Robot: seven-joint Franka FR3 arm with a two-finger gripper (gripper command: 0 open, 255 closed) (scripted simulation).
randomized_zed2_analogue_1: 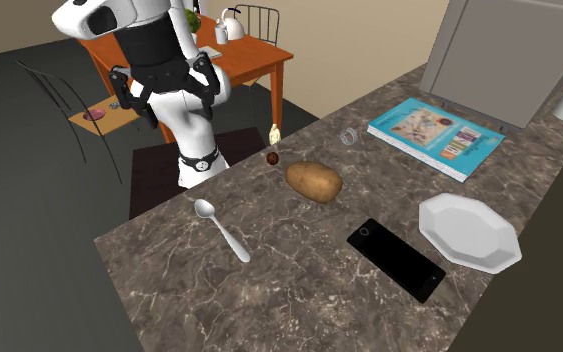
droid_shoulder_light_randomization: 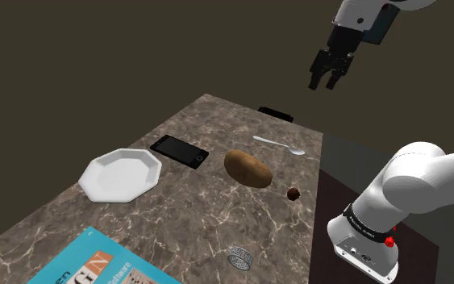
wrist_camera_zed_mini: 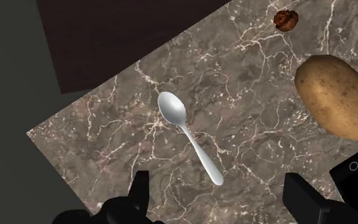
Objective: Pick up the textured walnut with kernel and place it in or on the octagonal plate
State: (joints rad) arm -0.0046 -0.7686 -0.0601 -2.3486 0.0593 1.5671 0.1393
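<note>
Arm [droid_shoulder_light_randomization: 426, 181]: glossy white rounded links, dark bands at joints. Small red marks [droid_shoulder_light_randomization: 389, 240] beside one band. Gripper [droid_shoulder_light_randomization: 323, 83]: all black, two blocky fingers [wrist_camera_zed_mini: 139, 189].

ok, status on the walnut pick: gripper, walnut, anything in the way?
Gripper open, empty, high over the spoon. Walnut untouched near counter edge. Potato lies between walnut and octagonal plate.

Home kitchen-dining space. Veined stone counter [randomized_zed2_analogue_1: 299, 275] across the frame; orange wooden table [randomized_zed2_analogue_1: 259, 52], kettle [randomized_zed2_analogue_1: 232, 22] and chairs [randomized_zed2_analogue_1: 87, 125] upper left.
</note>
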